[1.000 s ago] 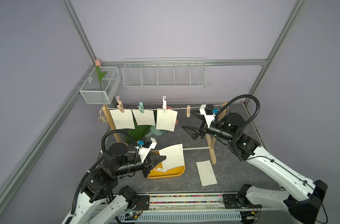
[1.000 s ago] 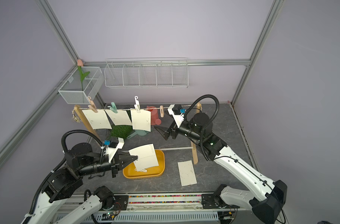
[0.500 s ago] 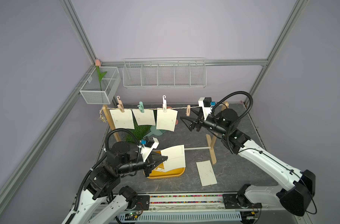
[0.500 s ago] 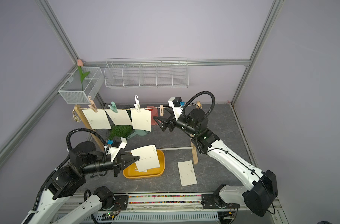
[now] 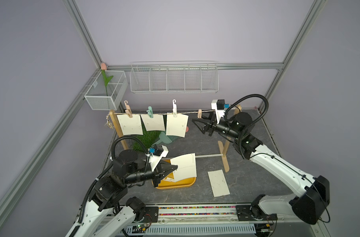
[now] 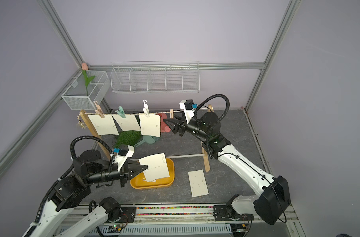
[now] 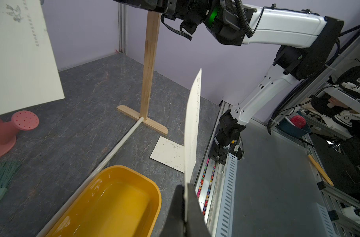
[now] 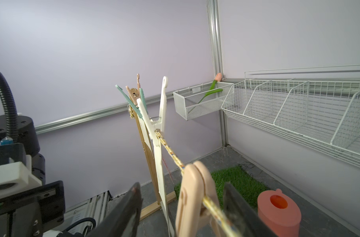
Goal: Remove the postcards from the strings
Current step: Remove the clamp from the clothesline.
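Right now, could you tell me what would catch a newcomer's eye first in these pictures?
Three postcards hang from the twine on pastel clothespins at the back. Nearer, the left gripper pinches a loose postcard near the yellow tray, while the fingers of the right gripper straddle a bare peach clothespin on the twine.

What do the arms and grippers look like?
Left arm and right arm: white links, black joints, black corrugated cables. Left gripper and right gripper: black triangular fingers under a white camera mount with blue connector. Green LEDs on right arm.
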